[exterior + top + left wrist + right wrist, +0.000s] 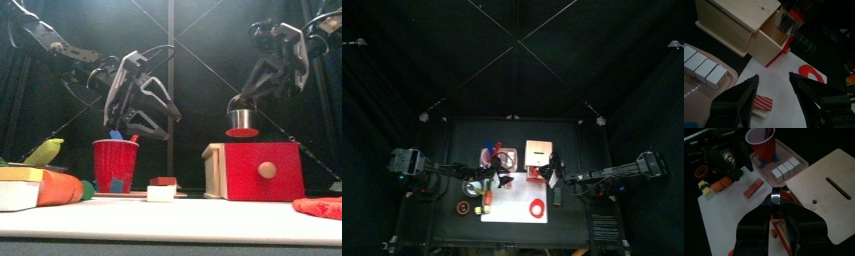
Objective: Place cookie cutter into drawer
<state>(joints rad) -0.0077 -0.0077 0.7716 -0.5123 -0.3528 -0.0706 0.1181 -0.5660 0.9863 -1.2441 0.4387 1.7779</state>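
The cookie cutter [242, 124], a small metal ring with a dark-red rim, hangs in my right gripper [242, 112], whose jaws are shut on it. It is just above the drawer [257, 170], a tan box with a red front and a tan knob. In the left wrist view the cutter [787, 20] hangs over the pulled-out drawer tray [769, 42]. In the right wrist view it shows edge-on [777, 197] between the jaws. My left gripper [773, 76] is open and empty above the white mat [784, 102].
A red-and-white striped block [763, 102] and a bright-red open ring [811, 74] lie on the mat. A red cup [115, 163] and a tray of white blocks [704, 65] stand to the left. A green piece [44, 152] and an orange piece [60, 187] lie at front left.
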